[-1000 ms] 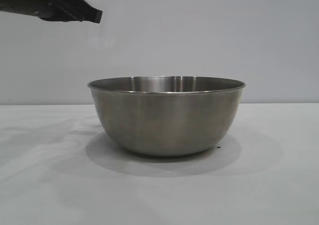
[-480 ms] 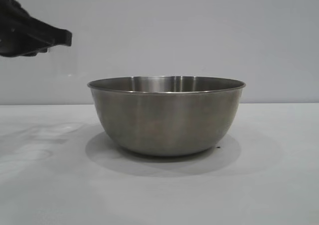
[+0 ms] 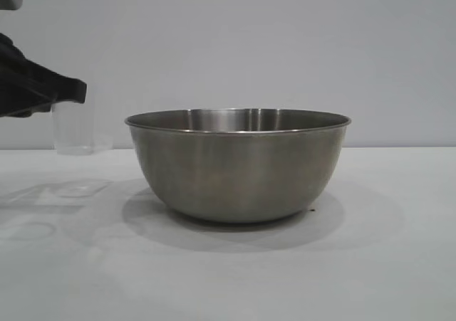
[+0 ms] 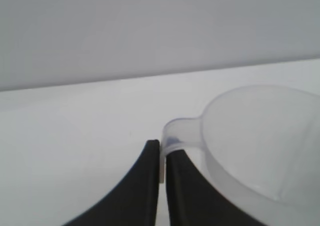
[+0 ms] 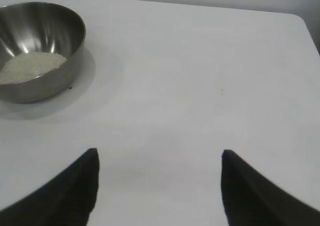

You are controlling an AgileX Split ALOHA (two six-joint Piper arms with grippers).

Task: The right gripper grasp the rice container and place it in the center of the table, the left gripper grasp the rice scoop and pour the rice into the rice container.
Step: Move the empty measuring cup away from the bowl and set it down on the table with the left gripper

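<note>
The bowl (image 3: 238,164) sits on the white table (image 3: 385,264), about in the middle and well away from its edges. I can see a heap of white rice (image 5: 31,65) lying in the bowl, so I think the pour is done. The clear plastic cup (image 3: 73,127) is off to the left of the bowl, not touching it, low down by the table. I cannot tell if it rests on the table yet. It looks empty to me. My left gripper (image 4: 161,158) has its two fingers pinched shut on the cup's little handle. My right gripper (image 5: 159,186) hangs over a bare part of the table, well apart from the bowl, with its fingers spread wide and nothing between them. I think all that is left is to set the cup down and let go.
</note>
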